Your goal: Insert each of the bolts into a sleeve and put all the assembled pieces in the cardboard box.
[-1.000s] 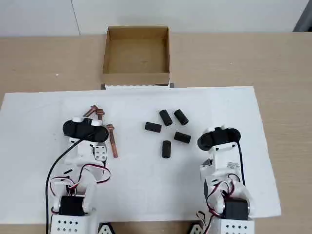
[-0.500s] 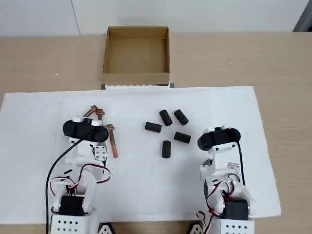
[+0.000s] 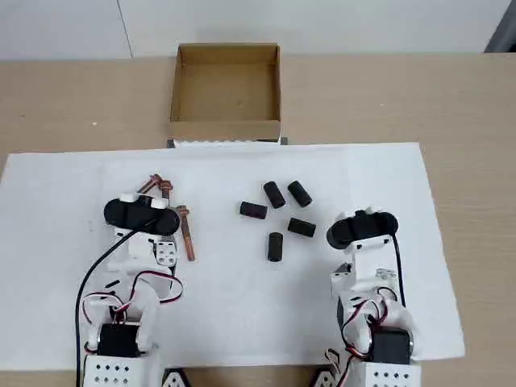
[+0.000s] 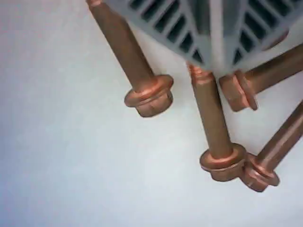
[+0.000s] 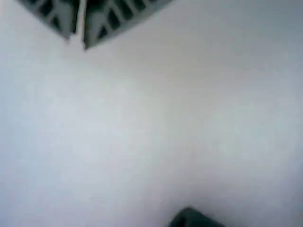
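Several copper bolts [image 3: 187, 232] lie in a loose cluster on the white sheet [image 3: 218, 306], beside and partly under my left arm [image 3: 141, 214]. My left gripper [image 4: 208, 64] is shut and hangs just above the bolt shafts [image 4: 210, 113], holding nothing. Several black sleeves [image 3: 275, 246] lie scattered at the sheet's middle. My right arm [image 3: 363, 228] stands just right of the sleeves. My right gripper [image 5: 75, 41] is shut over bare sheet, with one dark sleeve [image 5: 189, 219] at the picture's edge. The cardboard box [image 3: 226, 129] stands open beyond the sheet.
The sheet covers the near half of a wooden table [image 3: 451, 97]. Both arm bases [image 3: 121, 355] stand at the front edge, with loose cables around them. Bare sheet lies between the arms and to either side.
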`<control>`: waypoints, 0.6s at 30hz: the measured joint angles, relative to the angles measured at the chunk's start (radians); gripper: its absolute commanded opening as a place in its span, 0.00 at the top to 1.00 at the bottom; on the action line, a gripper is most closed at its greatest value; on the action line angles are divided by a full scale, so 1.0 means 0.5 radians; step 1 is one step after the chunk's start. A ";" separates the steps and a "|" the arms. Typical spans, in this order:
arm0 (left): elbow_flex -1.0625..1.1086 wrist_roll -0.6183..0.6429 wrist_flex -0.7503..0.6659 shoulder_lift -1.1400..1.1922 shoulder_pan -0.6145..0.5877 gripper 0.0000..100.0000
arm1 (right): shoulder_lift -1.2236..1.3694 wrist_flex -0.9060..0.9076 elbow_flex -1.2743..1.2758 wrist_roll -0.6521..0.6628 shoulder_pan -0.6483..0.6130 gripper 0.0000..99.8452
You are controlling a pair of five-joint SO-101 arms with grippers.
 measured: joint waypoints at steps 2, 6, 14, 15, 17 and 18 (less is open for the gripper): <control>0.000 0.000 0.000 0.000 0.000 0.99 | 0.000 0.000 0.000 0.000 0.000 1.00; 0.000 0.000 0.000 0.000 0.000 0.99 | 0.000 0.000 0.000 0.000 0.000 1.00; 0.000 -0.003 0.000 0.000 0.003 0.99 | 0.000 0.000 0.000 0.000 0.000 1.00; 0.000 0.003 0.000 0.000 0.025 0.99 | 0.000 0.000 0.000 0.000 0.000 1.00; 0.000 -0.018 0.000 0.000 0.080 0.99 | 0.000 0.000 0.000 0.000 0.000 1.00; 0.000 -0.025 0.000 0.000 0.104 0.99 | 0.000 0.000 0.000 0.000 0.000 1.00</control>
